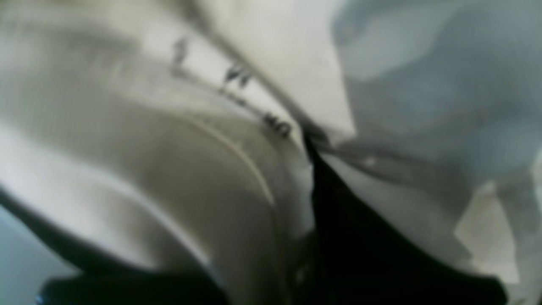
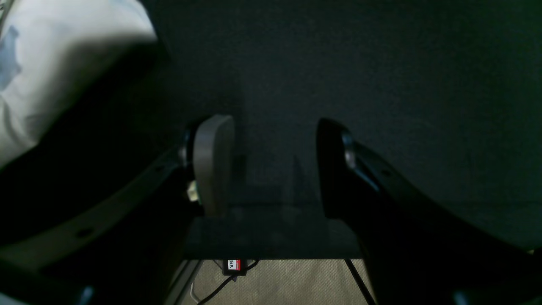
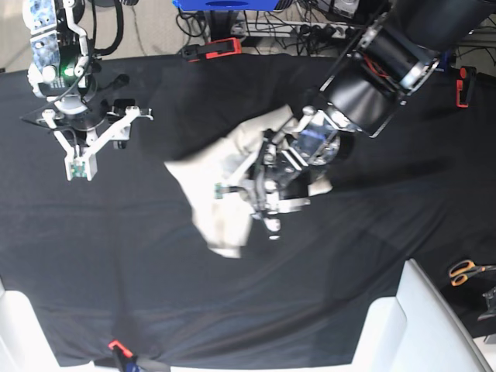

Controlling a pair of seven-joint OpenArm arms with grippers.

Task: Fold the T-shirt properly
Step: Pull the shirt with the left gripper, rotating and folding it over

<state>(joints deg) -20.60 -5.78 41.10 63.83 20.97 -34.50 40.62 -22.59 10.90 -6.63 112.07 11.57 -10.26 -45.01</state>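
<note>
The cream T-shirt [image 3: 213, 194] lies bunched and partly lifted in the middle of the black cloth in the base view. My left gripper [image 3: 262, 188] is shut on its right-hand part, pinching a fold. In the left wrist view, blurred T-shirt [image 1: 139, 169] fabric with a seam fills the frame, and a dark finger [image 1: 338, 237] presses into it. My right gripper [image 3: 105, 143] hovers at the far left over bare black cloth, well away from the shirt. In its own view the right gripper [image 2: 275, 165] stands open with nothing between its fingers; pale fabric [image 2: 51, 63] shows in the upper left corner.
A black cloth [image 3: 116, 256] covers the table. Orange-handled scissors [image 3: 465, 271] lie at the right edge. White padded shapes [image 3: 418, 325] stand along the front edge. Red clamps [image 3: 213, 48] sit at the back edge, with cables behind them.
</note>
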